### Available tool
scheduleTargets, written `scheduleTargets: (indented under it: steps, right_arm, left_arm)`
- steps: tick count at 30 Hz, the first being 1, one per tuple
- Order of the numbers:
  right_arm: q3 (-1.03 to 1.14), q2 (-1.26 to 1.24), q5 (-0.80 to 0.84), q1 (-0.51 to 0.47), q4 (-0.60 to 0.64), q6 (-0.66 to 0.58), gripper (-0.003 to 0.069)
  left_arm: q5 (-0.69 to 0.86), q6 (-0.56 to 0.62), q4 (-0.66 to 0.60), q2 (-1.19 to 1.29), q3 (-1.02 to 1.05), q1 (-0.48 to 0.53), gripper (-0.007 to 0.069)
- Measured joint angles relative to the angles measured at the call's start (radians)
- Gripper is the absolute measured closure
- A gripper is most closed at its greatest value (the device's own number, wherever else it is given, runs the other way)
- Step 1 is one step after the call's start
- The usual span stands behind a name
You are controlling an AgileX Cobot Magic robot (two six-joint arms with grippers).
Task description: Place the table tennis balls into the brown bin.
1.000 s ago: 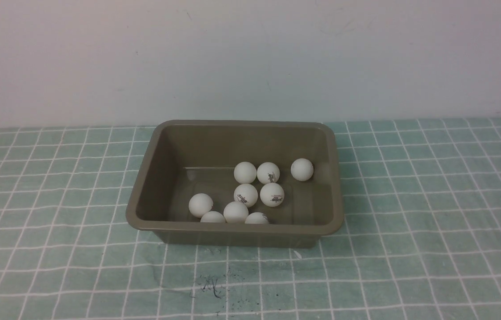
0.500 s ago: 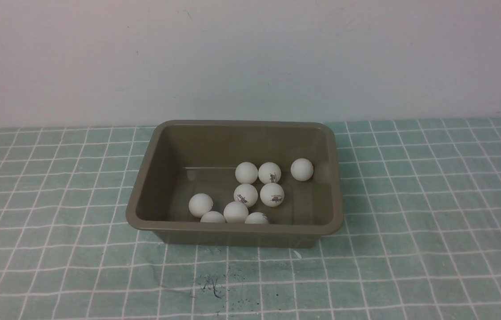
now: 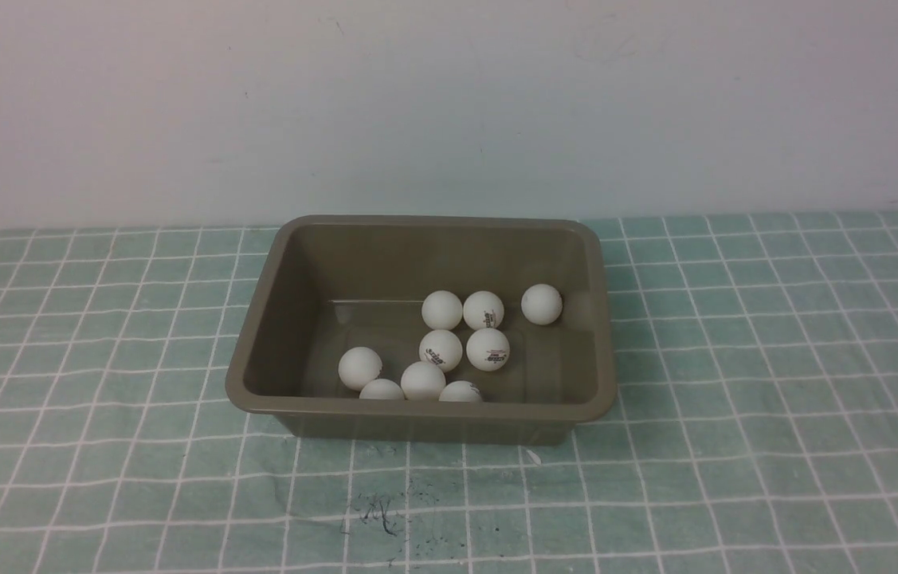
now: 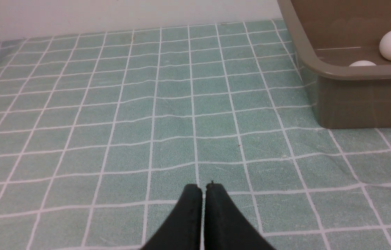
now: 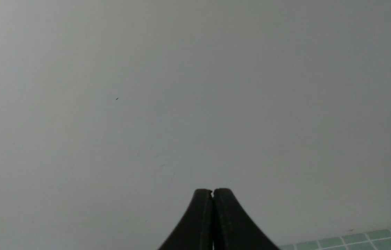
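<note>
olive-brown plastic, the brown bin [image 3: 257,319] sits in the middle of the bench [image 3: 775,399], which wears a green cloth checked in white. all nine table tennis balls [image 3: 441,349] lie on its floor, most bunched toward the near wall and one apart by the right wall. none is out on the cloth that i can see.

very little has changed in the last second. the two balls at the back of the cluster have crept a touch to the right and now sit still; the rest have not stirred. that looks like the last settling after a drop.

the left hand [image 4: 203,189] hangs low over bare cloth, well to the bin's left, its fingers pressed together on nothing. the right hand [image 5: 212,192] is likewise pinched together and empty, pointing up at the pale wall, with only a sliver of cloth in its view.

i judge the job finished, with both arms drawn back clear of the bin.
</note>
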Motion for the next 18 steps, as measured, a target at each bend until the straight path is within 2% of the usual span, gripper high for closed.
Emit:
scheduleTargets:
  steps: [5,9,12,15,18]
  right_arm:
    - [0.092,0.0,-0.143,0.0,0.351,-0.375,0.0673]
    - [0.172,0.0,-0.277,0.0,0.553,-0.582,0.0673]
    - [0.23,0.0,-0.353,0.0,0.609,-0.649,0.0673]
    - [0.288,0.0,-0.392,-0.003,0.612,-0.68,0.0673]
    - [0.368,0.0,-0.395,-0.066,0.577,-0.692,0.0673]
  left_arm:
    - [0.0,0.0,0.0,0.0,0.0,0.0,0.0629]
    - [0.001,0.0,-0.001,0.0,0.0,0.0,0.0629]
    - [0.001,0.0,-0.001,0.0,0.0,0.0,0.0629]
    - [0.002,-0.001,-0.001,0.0,0.0,0.0,0.0629]
    - [0.002,-0.001,-0.002,-0.001,0.0,0.0,0.0629]
